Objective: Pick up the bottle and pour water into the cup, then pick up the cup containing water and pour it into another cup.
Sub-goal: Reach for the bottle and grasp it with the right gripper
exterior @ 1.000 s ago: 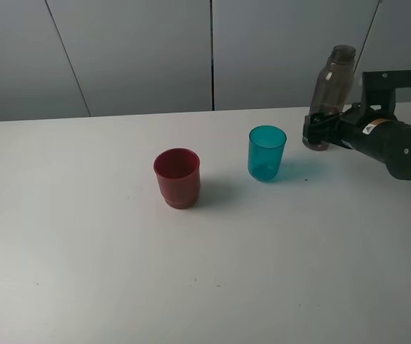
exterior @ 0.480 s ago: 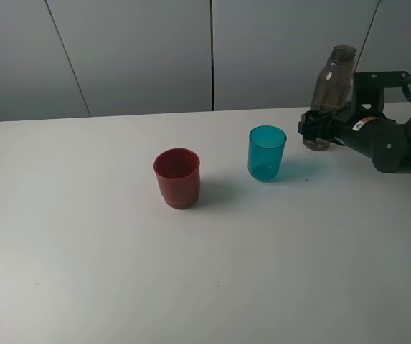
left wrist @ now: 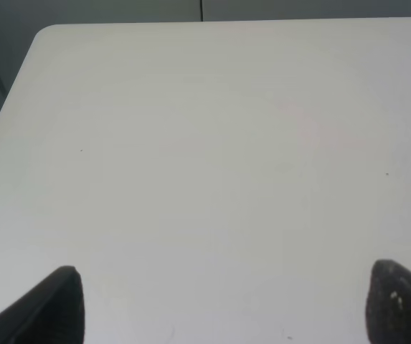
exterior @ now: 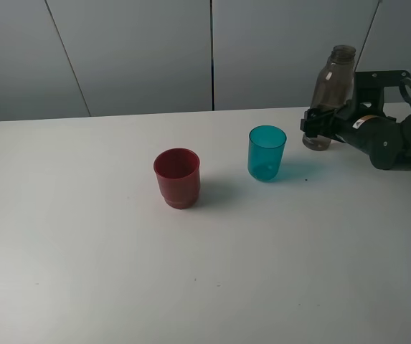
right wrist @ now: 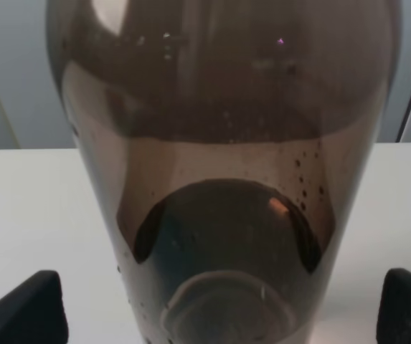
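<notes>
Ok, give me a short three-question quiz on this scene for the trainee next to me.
1. True or false: the teal cup stands between the red cup and the bottle.
2. The right gripper is: A) shut on the bottle, B) open, with a finger on either side of the bottle, C) over the red cup.
3. What does the left gripper hold?
Key: 1 true. 2 B. 3 nothing; it is open above the table.
</notes>
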